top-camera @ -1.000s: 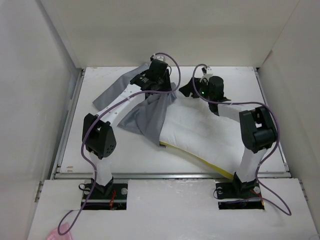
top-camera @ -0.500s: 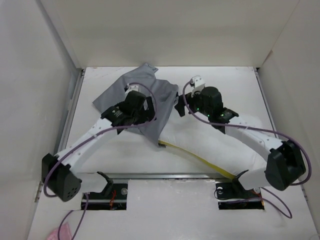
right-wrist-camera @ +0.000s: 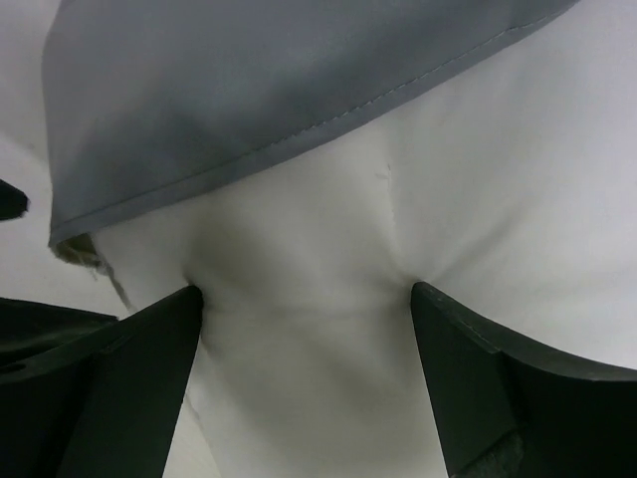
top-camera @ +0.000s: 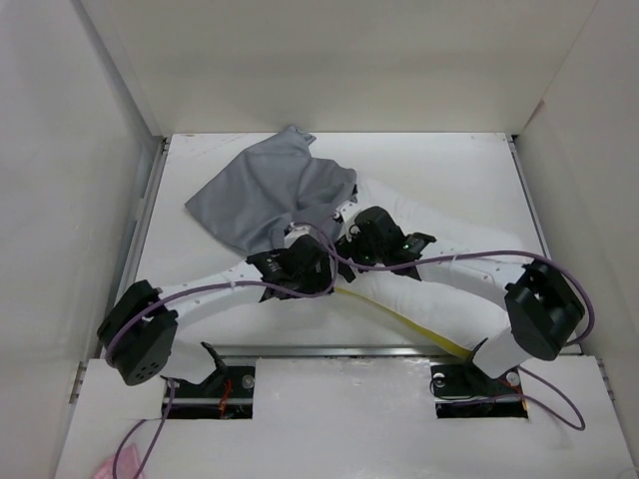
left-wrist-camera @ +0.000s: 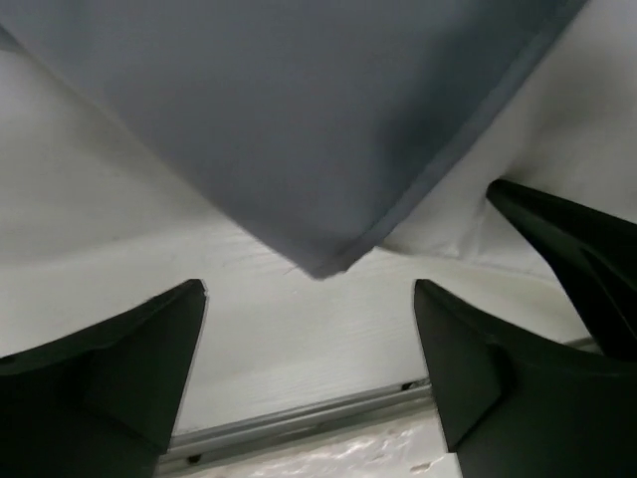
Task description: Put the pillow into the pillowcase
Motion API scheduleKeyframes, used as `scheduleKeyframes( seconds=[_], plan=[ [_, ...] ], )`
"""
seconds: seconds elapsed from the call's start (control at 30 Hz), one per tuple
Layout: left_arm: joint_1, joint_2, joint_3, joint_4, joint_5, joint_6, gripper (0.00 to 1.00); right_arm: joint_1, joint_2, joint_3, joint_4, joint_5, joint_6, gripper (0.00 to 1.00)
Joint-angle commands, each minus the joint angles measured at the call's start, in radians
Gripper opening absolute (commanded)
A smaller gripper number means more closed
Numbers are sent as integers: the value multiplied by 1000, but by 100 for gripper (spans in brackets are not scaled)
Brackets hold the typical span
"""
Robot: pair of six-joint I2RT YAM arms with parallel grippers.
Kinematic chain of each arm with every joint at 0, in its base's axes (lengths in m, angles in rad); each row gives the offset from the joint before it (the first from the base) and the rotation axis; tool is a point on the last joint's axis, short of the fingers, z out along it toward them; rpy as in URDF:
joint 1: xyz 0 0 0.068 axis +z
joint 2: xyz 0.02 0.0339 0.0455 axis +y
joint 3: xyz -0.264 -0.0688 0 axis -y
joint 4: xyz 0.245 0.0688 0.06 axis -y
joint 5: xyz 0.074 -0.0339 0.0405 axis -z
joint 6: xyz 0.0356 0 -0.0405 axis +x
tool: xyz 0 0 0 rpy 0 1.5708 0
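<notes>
Jaws stand wide apart and empty on both the left gripper [left-wrist-camera: 309, 299] and right gripper [right-wrist-camera: 307, 294], side by side. Beneath the right one lies one plump white rectangular fabric pillow [top-camera: 429, 301] with a yellow edge band. It looks soft and squashy, best pinched at a corner. Beyond, one thin grey floppy pillowcase [top-camera: 265, 190] overlaps its far-left end: light, limp, likely best taken at the hem.

Pillowcase [top-camera: 262, 190]: on the table [top-camera: 469, 165], at 10 o'clock from the pillow [top-camera: 431, 299], its near edge overlapping it.
Pillow: on the table, running toward 4 o'clock.
</notes>
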Motion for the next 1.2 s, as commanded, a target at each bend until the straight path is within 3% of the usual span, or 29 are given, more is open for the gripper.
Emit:
scheduleKeyframes(
  seconds=[0.0, 0.03, 0.07, 0.1, 0.2, 0.27, 0.3, 0.47, 0.57, 0.73, 1.0, 1.03, 1.1, 1.13, 1.17],
  plan=[
    [-20, 90, -4, 104, -40, -90, 75, -2, 51, 19, 5, 48, 6, 87],
    [-20, 119, 17, 104, -54, -90, 68, -2, 60, 8, 25, 61, 6, 80],
    [-20, 148, 35, 95, -80, -101, 60, -2, 71, 8, 41, 84, 19, 65],
    [-20, 205, 55, 69, -103, -110, 50, -2, 71, 8, 52, 105, 51, 24],
    [-30, 271, 129, -57, -195, -158, 19, -45, 71, 8, 86, 108, 96, 0],
    [-30, 281, 172, -86, -217, -158, 1, -68, 62, -6, 138, 24, 96, 0],
    [-40, 281, 190, -86, -226, -158, 0, -80, 49, -6, 197, 3, 107, 0],
    [-99, 258, 348, -152, -295, -58, 0, -80, 51, 29, 319, -105, 154, 0],
    [-161, 238, 414, -195, -268, -18, 0, -80, 92, 98, 423, -128, 205, 0],
    [-230, 216, 439, -172, -94, 71, 0, -91, 169, 256, 529, -112, 279, 0],
    [-254, 111, 313, -64, 147, 86, 0, -102, 294, 266, 660, -204, 435, 0],
    [-254, 88, 313, -63, 136, 86, 5, -102, 295, 254, 660, -227, 435, 13],
    [-254, 74, 330, -108, 90, 75, 31, -102, 309, 218, 660, -325, 435, 40],
    [-254, 74, 350, -132, 43, 75, 61, -113, 290, 195, 660, -353, 435, 53],
    [-254, 74, 397, -189, 14, 75, 68, -129, 273, 172, 651, -397, 424, 63]
  ],
)
